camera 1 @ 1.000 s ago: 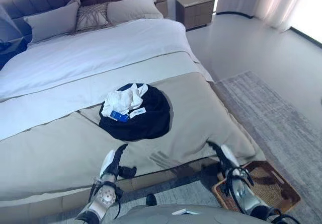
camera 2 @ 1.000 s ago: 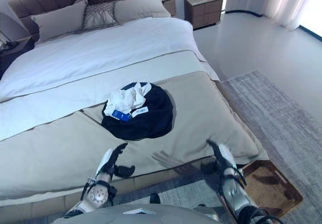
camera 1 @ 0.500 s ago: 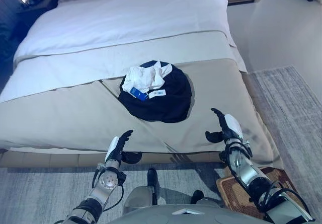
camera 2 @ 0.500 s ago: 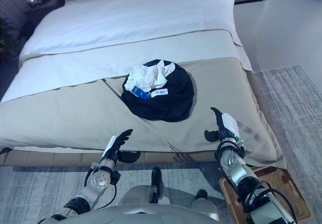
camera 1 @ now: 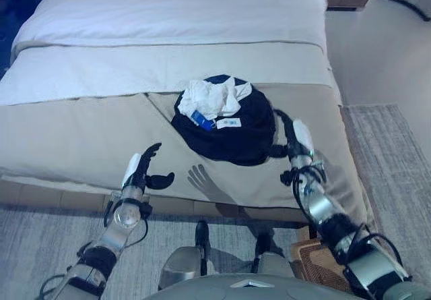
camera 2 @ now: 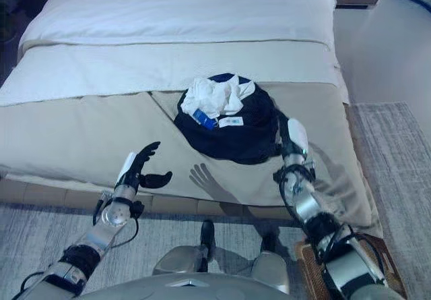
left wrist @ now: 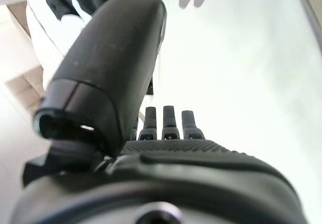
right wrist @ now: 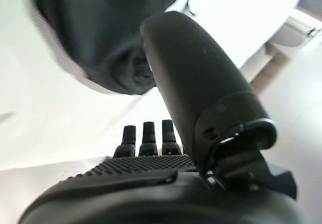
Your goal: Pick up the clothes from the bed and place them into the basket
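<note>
A heap of clothes lies on the beige bed cover [camera 1: 81, 138]: a dark navy garment [camera 1: 236, 128] with a crumpled white garment [camera 1: 212, 98] and tags on top. My right hand [camera 1: 296, 138] is open, its fingers straight, right beside the dark garment's right edge, which also shows in the right wrist view [right wrist: 95, 38]. My left hand [camera 1: 141, 168] is open above the cover, well left of the heap and apart from it. A brown wicker basket [camera 1: 310, 253] stands on the floor at the bed's lower right corner, mostly hidden behind my right arm.
The bed's foot edge [camera 1: 202, 209] runs just below both hands. White sheets [camera 1: 168, 17] cover the far half of the bed. A grey rug [camera 1: 40, 246] lies on the floor in front, and pale floor [camera 1: 390, 57] lies to the right.
The camera has moved closer to the bed. My right hand has risen from the bed's edge up to the dark garment's right side. My left hand has lifted a little over the cover.
</note>
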Controlling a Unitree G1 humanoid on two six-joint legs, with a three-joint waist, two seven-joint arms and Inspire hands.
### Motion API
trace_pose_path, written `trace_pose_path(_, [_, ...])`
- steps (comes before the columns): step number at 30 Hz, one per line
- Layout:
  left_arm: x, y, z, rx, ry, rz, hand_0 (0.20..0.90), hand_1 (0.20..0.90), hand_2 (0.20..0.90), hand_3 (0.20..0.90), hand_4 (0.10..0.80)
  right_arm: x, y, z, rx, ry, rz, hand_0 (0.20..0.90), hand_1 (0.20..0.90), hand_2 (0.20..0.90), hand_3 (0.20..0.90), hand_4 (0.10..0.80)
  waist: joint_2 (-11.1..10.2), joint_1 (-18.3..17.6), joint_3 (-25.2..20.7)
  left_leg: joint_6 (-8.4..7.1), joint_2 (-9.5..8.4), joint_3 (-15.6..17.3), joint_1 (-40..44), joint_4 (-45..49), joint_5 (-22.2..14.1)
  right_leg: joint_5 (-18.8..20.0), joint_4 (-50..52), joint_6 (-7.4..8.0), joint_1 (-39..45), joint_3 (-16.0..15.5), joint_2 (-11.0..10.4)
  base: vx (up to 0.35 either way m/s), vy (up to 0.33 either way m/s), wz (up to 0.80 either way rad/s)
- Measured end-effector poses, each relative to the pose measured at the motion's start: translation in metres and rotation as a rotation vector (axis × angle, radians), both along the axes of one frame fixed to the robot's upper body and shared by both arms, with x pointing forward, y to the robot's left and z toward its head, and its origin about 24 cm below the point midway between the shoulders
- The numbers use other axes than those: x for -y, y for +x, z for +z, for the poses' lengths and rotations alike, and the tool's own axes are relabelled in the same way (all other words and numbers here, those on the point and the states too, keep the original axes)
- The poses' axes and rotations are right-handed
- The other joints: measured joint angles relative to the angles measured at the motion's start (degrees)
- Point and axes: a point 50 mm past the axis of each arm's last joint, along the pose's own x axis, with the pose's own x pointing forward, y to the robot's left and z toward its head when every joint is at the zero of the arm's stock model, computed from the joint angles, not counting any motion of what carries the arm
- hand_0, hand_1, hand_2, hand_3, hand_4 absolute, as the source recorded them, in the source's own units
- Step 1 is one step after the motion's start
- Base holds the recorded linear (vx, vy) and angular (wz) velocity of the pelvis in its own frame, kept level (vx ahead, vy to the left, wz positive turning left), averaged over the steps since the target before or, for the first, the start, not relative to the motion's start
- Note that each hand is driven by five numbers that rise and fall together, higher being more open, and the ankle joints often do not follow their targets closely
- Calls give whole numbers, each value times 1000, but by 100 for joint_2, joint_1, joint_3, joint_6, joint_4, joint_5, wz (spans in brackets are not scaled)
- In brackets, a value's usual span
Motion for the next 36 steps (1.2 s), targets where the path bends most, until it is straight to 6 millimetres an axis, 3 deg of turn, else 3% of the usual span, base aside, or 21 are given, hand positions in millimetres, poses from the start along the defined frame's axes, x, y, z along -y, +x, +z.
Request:
trace_pose_path(2, [0,-8,-4,-17,-21,2,900,900,900,900,800,-1,12,16,19,7,2,900,900,900,900,800,-3,202,1,-73,171,-48,4,1,42,191,-366,-141,215,-130,204,76,-46,8])
trace_pose_path(8, [8,-22,-12,-54,-109,-13,900,900,900,900,800,25,40,70,91,-29,-61,900,900,900,900,800,-3,459,15,-278,338,-343,-56,2,120,204,-483,-170,395,-543,397,50,32,28])
trace_pose_path(14, [12,-16,1,7,-168,-46,900,900,900,900,800,36,64,130,183,-19,-92,900,900,900,900,800,149,846,233,-373,241,-627,-530,218,115,153,-433,-226,155,-827,343,-39,78,27])
trace_pose_path(17, [17,-3,25,113,-192,-91,900,900,900,900,800,42,71,160,231,17,-126,900,900,900,900,800,370,1003,656,-489,130,-765,-1037,696,64,-74,218,-247,-341,-956,190,-90,88,26])
trace_pose_path(19, [19,6,46,203,-196,-133,900,900,900,900,800,44,75,177,251,43,-153,900,900,900,900,800,434,1084,997,-556,19,-758,-1412,1087,-13,-462,1149,-292,-929,-942,-41,-42,83,17])
trace_pose_path(22, [24,21,74,311,-193,-179,900,900,900,900,800,49,76,186,253,39,-180,900,900,900,900,800,425,1215,1545,-402,-313,-735,-1826,1810,-327,-1075,2548,-353,-1580,-892,-498,18,57,25])
trace_pose_path(27, [30,25,84,356,-207,-187,900,900,900,900,800,54,77,182,217,92,-210,900,900,900,900,800,426,1332,1746,-202,-634,-631,-2665,3025,-730,-1493,3729,-415,-2308,-907,-954,-26,51,17])
trace_pose_path(34, [38,14,83,350,-236,-211,900,900,900,900,800,61,76,209,293,164,-288,900,900,900,900,800,435,1267,1768,14,-748,-507,-3788,4213,-1101,-1790,4762,-442,-3303,-755,-1165,-6,25,3])
trace_pose_path(35, [37,13,83,349,-235,-208,900,900,900,900,800,61,76,211,295,175,-293,808,808,808,793,693,436,1260,1768,34,-743,-489,-3923,4349,-1158,-1813,4882,-465,-3429,-730,-1174,13,29,-5])
trace_pose_path(36, [37,13,82,350,-233,-205,900,900,900,900,800,61,76,214,295,183,-300,589,589,589,538,438,436,1239,1768,39,-737,-468,-4067,4483,-1218,-1861,4987,-538,-3566,-712,-1190,0,0,0])
